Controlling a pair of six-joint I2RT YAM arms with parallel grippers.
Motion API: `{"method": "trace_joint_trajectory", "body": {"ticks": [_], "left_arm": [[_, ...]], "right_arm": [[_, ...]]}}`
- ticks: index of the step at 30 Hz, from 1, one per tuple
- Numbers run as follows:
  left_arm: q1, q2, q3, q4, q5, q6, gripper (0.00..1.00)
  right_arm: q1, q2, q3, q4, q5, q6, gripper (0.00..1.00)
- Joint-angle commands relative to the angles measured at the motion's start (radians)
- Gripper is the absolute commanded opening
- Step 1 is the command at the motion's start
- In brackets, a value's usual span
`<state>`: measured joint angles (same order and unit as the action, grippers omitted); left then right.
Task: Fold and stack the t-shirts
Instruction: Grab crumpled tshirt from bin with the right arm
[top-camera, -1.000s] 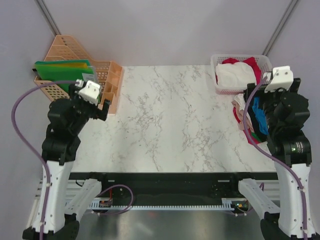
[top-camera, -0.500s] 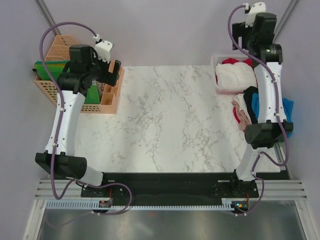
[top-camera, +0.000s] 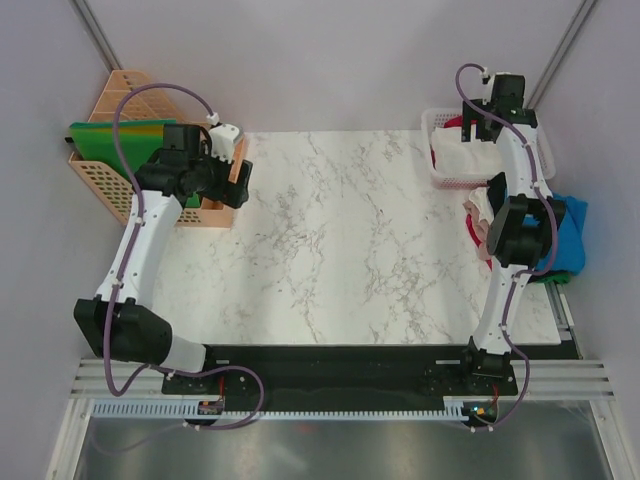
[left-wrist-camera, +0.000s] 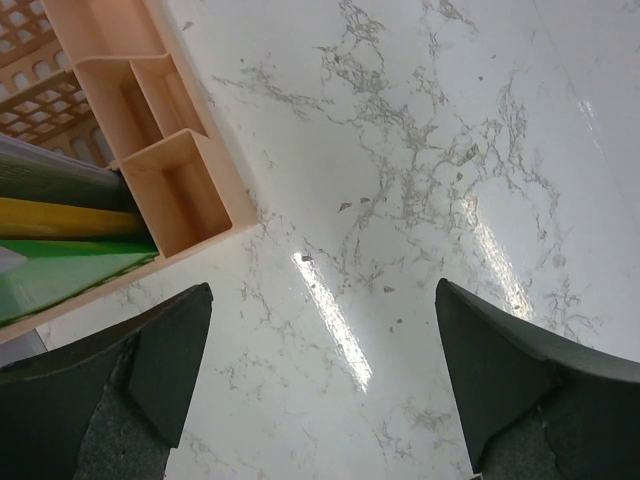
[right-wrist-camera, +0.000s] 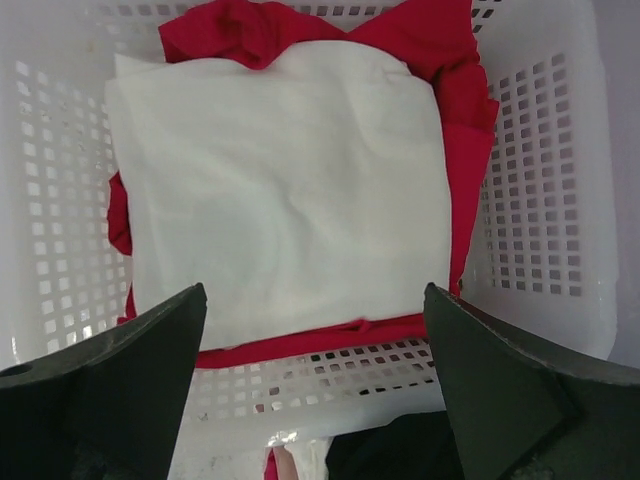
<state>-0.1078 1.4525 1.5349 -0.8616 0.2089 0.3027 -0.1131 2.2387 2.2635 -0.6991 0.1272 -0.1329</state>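
Observation:
A folded white t-shirt (right-wrist-camera: 275, 180) lies on a red t-shirt (right-wrist-camera: 450, 60) inside the white mesh basket (right-wrist-camera: 540, 200) at the table's far right. My right gripper (right-wrist-camera: 314, 300) hangs open and empty just above them; from the top view it (top-camera: 480, 126) is over the basket (top-camera: 440, 180). A loose pile lies in front of the basket: black (top-camera: 502, 188), pale beige (top-camera: 480, 218) and bright blue (top-camera: 568, 232) shirts. My left gripper (left-wrist-camera: 322, 300) is open and empty over bare marble beside the orange organiser; it also shows in the top view (top-camera: 232, 185).
An orange plastic organiser (top-camera: 215, 205) with green folders (top-camera: 120, 135) stands at the far left; its compartments (left-wrist-camera: 170, 190) show in the left wrist view. The marble tabletop (top-camera: 340, 240) lies between the arms. Grey walls close the back and sides.
Both arms came down from a folded pose and reached out. The left gripper has dropped beside the organiser. The right gripper has come down over the basket.

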Motion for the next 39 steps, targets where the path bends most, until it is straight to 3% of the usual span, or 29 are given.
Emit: {"method": "trace_joint_trajectory", "body": {"ticks": [1,4,14,25,31,39], "left_arm": [[0.000,-0.060,-0.038,0.032,0.009,0.000,1.00],[0.000,-0.061,-0.055,0.036,0.012,-0.001,1.00],[0.000,-0.049,-0.082,0.047,0.012,0.007,1.00],[0.002,-0.046,-0.107,0.070,0.020,0.004,1.00],[0.000,-0.044,-0.110,0.070,0.023,0.001,1.00],[0.000,-0.078,-0.142,0.070,0.009,0.013,1.00]], "right_arm": [[-0.005,0.039,0.013,0.098,-0.021,0.033,0.97],[-0.005,0.084,0.004,0.101,-0.043,0.049,0.95],[0.009,0.070,-0.275,0.161,-0.258,0.021,0.93],[0.082,-0.145,-0.633,0.236,-0.313,-0.095,0.93],[0.228,-0.160,-0.674,0.234,-0.313,-0.169,0.93],[0.256,-0.010,-0.539,0.201,-0.302,-0.154,0.94]]}}
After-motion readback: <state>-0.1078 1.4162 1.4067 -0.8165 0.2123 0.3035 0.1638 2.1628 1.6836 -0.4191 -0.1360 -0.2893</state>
